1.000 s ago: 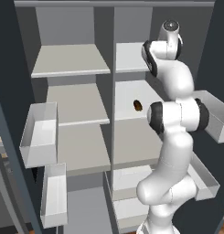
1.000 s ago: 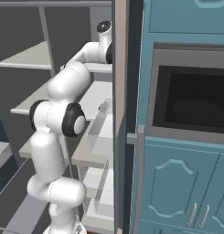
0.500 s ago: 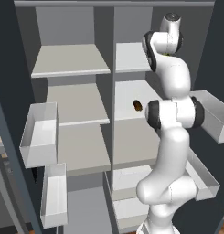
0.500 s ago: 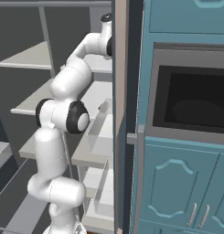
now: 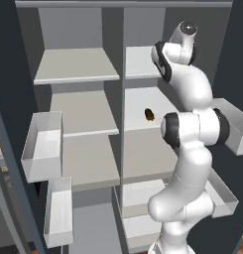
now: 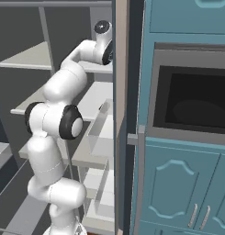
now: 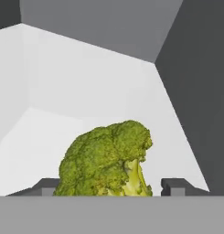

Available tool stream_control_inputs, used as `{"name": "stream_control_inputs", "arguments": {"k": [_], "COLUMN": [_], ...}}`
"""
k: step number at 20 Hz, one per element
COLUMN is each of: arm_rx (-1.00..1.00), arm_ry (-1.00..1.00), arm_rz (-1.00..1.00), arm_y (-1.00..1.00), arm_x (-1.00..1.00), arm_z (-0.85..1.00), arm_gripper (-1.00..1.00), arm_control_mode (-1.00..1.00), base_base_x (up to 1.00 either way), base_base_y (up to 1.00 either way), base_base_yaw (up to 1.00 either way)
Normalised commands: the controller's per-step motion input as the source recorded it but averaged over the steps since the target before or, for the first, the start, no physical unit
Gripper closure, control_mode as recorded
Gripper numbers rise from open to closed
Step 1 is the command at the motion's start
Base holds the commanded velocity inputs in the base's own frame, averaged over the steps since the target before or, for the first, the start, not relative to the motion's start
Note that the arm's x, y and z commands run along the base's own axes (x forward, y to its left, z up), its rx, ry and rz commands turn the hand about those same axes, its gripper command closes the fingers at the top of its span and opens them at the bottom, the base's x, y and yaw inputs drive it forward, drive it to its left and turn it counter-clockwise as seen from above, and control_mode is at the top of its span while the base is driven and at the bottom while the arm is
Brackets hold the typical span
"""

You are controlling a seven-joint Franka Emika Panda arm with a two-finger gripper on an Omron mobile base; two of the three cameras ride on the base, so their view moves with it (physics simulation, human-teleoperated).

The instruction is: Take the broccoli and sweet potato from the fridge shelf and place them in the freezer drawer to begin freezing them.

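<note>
In the hand view the broccoli sits on a pale shelf floor close before the camera, a lumpy yellow-green head with a paler stalk on its right lower side. The two dark fingertips of the gripper rise at the bottom of that view, one on each side of the clump: the left tip is at the clump's edge and partly covered by it, the right tip stands just apart from the stalk with a strip of shelf between them. The jaws thus straddle the broccoli, but whether they press on it cannot be told, since the contact points are hidden low in the view. Behind the clump a grey back wall and a darker side wall meet at a corner. In the left base view the white arm reaches up into the right-hand column of the open fridge, its hand at the upper shelf. One shelf lower in that same column lies the sweet potato, a small brown-orange lump, well apart from the hand. In the right base view the arm bends up beside the fridge's door edge.
</note>
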Motion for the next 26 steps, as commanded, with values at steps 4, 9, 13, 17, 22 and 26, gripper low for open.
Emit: {"name": "stream_control_inputs", "arguments": {"k": [4, 9, 13, 17, 22, 26], "arm_rx": [0.00, 0.00, 0.00, 0.00, 0.00, 0.00], "arm_ry": [-0.46, -0.07, -0.07, -0.05, -0.01, 0.06], "arm_rz": [0.06, 0.01, 0.00, 0.00, 0.00, 0.00], "arm_y": [0.37, 0.34, 0.16, 0.23, 0.29, 0.29], "arm_x": [-0.11, -0.81, -1.00, -1.00, -1.00, -0.96], "arm_z": [-0.03, 0.50, 0.46, 0.33, 0.05, 0.00], "arm_gripper": [1.00, 1.00, 1.00, 1.00, 1.00, 1.00], "arm_control_mode": [-1.00, -1.00, -1.00, -1.00, -1.00, -1.00], "base_base_x": [0.00, 0.00, 0.00, 0.00, 0.00, 0.00], "base_base_y": [0.00, 0.00, 0.00, 0.00, 0.00, 0.00], "base_base_yaw": [0.00, 0.00, 0.00, 0.00, 0.00, 0.00]}}
